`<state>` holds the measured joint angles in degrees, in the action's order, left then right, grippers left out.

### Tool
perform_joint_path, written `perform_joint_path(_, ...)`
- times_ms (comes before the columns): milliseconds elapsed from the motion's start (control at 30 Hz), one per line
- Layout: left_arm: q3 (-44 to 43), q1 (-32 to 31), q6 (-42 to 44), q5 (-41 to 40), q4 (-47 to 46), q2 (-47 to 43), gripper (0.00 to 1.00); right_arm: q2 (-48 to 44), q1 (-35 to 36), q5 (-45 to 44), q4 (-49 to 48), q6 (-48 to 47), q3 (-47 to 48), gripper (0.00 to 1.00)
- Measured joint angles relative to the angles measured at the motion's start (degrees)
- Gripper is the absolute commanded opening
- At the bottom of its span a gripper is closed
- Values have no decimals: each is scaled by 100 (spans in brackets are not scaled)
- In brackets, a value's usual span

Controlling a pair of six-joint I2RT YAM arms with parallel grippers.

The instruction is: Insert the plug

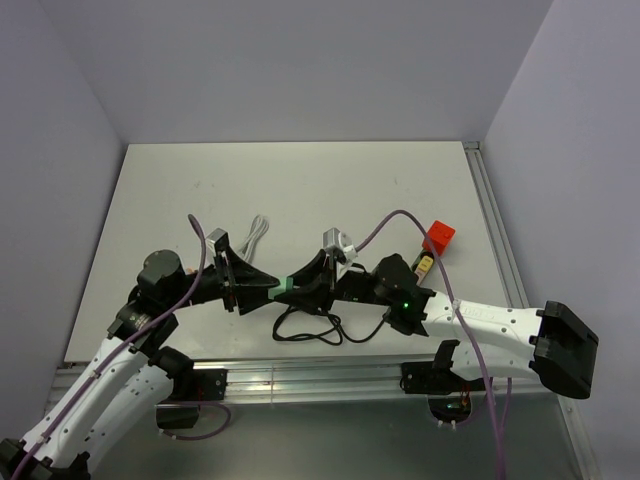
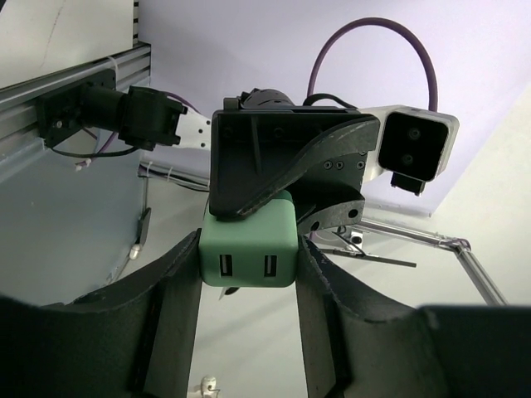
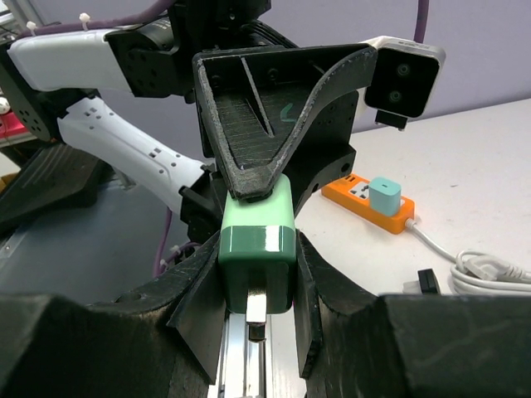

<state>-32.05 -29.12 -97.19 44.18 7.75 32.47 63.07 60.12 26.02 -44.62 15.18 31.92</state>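
A green charger plug (image 1: 284,287) hangs above the table between my two grippers. My left gripper (image 1: 266,290) is shut on its end with the two USB ports; in the left wrist view its fingers flank the plug (image 2: 249,245). My right gripper (image 1: 306,286) is shut on the other end, where the right wrist view shows the plug (image 3: 258,240) with a metal prong (image 3: 257,303) pointing at the camera. An orange power strip (image 3: 358,196) lies on the table with a teal charger (image 3: 387,195) plugged in. The strip's place in the top view is hidden.
A red cube (image 1: 438,237) and a small yellow-orange item (image 1: 424,265) lie right of centre. A coiled white cable (image 1: 257,235) lies behind the left gripper. A black cable (image 1: 312,328) loops near the front rail (image 1: 320,378).
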Motion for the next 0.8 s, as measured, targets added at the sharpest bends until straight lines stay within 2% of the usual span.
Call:
perform_joint_path(67, 11, 7, 2, -4, -15, -4, 0, -4, 0, -15, 22, -4, 7, 24)
perform_joint_path(100, 13, 7, 4, -15, 2, -15, 0, -13, 0, -42, 57, 2, 7, 57)
perform_joint_path(133, 13, 7, 9, -42, 28, -13, 0, -28, 0, -87, 114, 13, 7, 67)
perform_joint_path(167, 13, 4, 37, -48, 37, -13, 0, -39, 0, -151, 170, 50, 7, 72)
perform_joint_path(200, 7, 0, 98, -72, 72, -15, 0, -74, 4, -234, 315, 85, 7, 95)
perform_joint_path(267, -74, -7, 321, -184, 313, -17, 0, -184, 11, -411, 573, 186, 4, 99)
perform_joint_path(467, -1078, -4, 1641, -1023, 1746, 444, 0, -1281, -131, -1047, 1816, 586, 2, 100)
perform_joint_path(600, -2354, 13, 2990, -2597, 3193, 1010, 0, -1740, -621, -1768, 3106, 1285, 341, 99)
perform_joint_path(800, -3523, 92, 4363, -4977, 4826, 1611, 0, -1473, -1088, -2356, 4824, 1937, 723, 97)
